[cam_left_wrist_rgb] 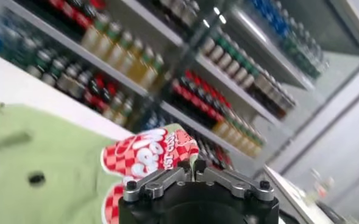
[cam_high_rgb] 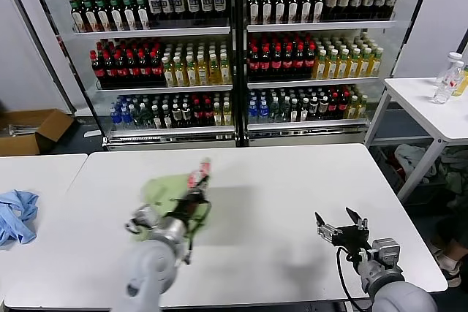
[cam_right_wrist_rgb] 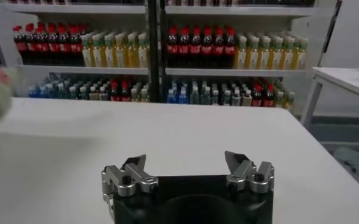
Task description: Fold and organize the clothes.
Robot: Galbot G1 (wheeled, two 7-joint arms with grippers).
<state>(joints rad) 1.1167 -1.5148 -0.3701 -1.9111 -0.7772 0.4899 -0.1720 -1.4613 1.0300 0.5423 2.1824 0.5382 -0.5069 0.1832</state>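
A: What lies furthest to the left?

B: A light blue cloth point(cam_high_rgb: 16, 215), bunched up on the side table point(cam_high_rgb: 36, 253), near that table's right edge. Behind it a cardboard box point(cam_high_rgb: 29, 131) sits on the floor.

A: And on the main table point(cam_high_rgb: 292, 180)?

B: The polo shirt point(cam_high_rgb: 164, 195) — light green, held up in the air toward the table's left edge, roughly midway between its front and back edges. The left wrist view shows one small dark button point(cam_left_wrist_rgb: 36, 179) on the green fabric.

A: Where is the left gripper point(cam_high_rgb: 196, 196)?

B: Right at the shirt. Its jaws are pinched together on a fold of the fabric, and the red-and-white checkered print point(cam_left_wrist_rgb: 149, 155) stands up just beyond the fingertips, lifted off the tabletop.

A: The right gripper point(cam_high_rgb: 341, 222)?

B: It hovers above the table's front right part, well apart from the shirt, with its jaws spread wide and nothing between them.

A: Anything further right?

B: A second white table point(cam_high_rgb: 431, 111) stands past the main table's right edge, with clear bottles point(cam_high_rgb: 447, 78) on it. Across the back, a glass-fronted cooler point(cam_high_rgb: 238, 49) holds rows of drink bottles.
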